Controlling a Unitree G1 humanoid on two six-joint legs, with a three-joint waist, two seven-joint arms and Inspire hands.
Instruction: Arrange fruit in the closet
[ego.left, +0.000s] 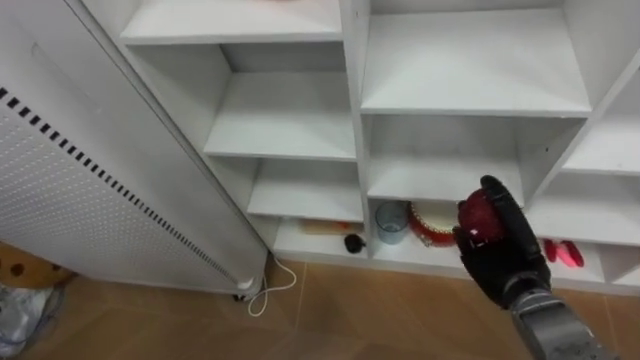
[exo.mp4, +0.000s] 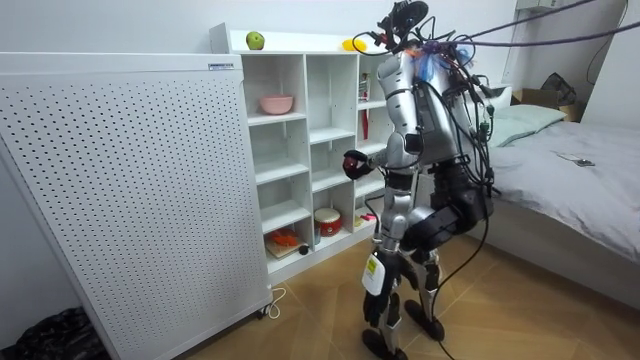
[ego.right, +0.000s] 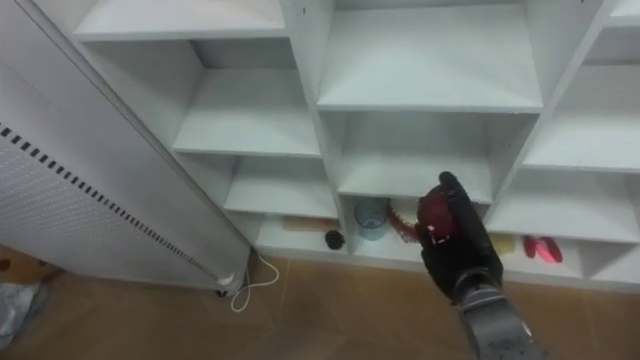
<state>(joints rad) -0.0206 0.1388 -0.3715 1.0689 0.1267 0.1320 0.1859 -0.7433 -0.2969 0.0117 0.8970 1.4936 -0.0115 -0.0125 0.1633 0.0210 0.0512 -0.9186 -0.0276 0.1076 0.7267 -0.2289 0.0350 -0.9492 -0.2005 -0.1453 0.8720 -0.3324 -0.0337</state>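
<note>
My right hand comes in from the lower right, shut on a dark red round fruit. It hovers in front of the lower shelves of the white closet, just outside the middle column. In the room view I stand facing the closet, with the right hand and its fruit raised at waist height. A green apple and a yellow fruit lie on the closet's top.
Low in the closet stand a blue cup, a red and white round container, a dark small ball and red items. A pink bowl sits higher. A white perforated panel flanks the left; a bed lies behind.
</note>
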